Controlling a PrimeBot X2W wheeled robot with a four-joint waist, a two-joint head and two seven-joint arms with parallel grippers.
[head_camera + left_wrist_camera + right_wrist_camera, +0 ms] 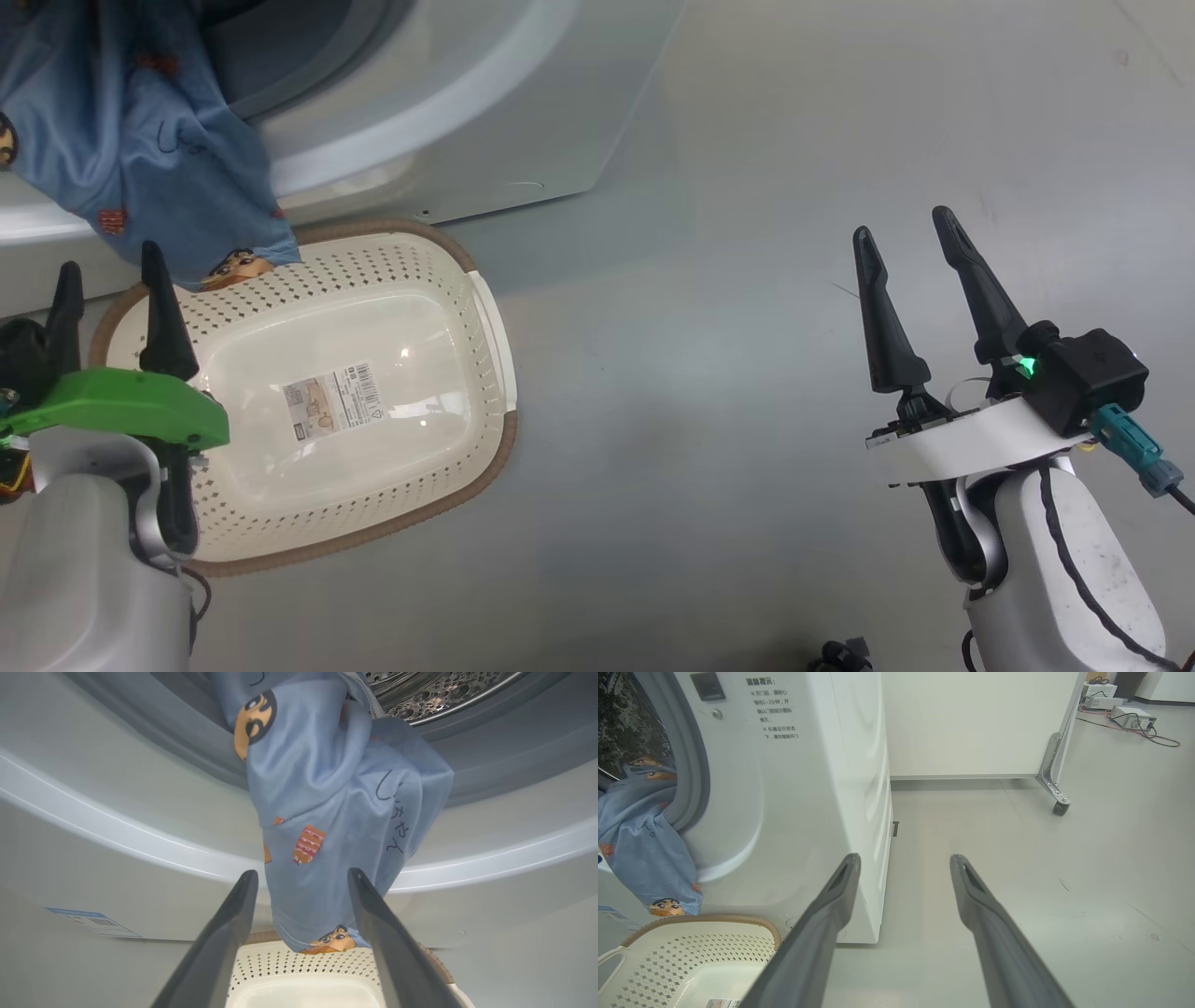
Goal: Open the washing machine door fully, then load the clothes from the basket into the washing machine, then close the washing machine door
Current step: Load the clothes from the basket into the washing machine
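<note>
At the far left of the head view, the left gripper [107,266] is seen with fingers spread wide and nothing clasped; its tips are raised towards the clothes [140,140], and contact cannot be determined. The clothes are draped out of the mouth of the washing machine [485,112] over its lower lip, long axis running down the machine's front, hem pointing into the basket [373,271] at the rim nearest the machine. The basket is set upright on the floor [747,280] just before the machine, mouth upward, its long axis laid left to right along the machine's front; a label sticker [331,401] is noted on its bottom. Supplied by the left wrist view: the perforated steel drum [444,690] above the cloth and a blue sticker [93,921] low on the white front. Supplied by the right wrist view: the grey gasket [698,765], a printed notice [773,707] beside the opening, and a white panel [971,718] on a castor [1059,807] farther off. At the right, well apart from the basket, the right gripper [902,224] is held over the floor, fingers likewise fully parted, empty.
</note>
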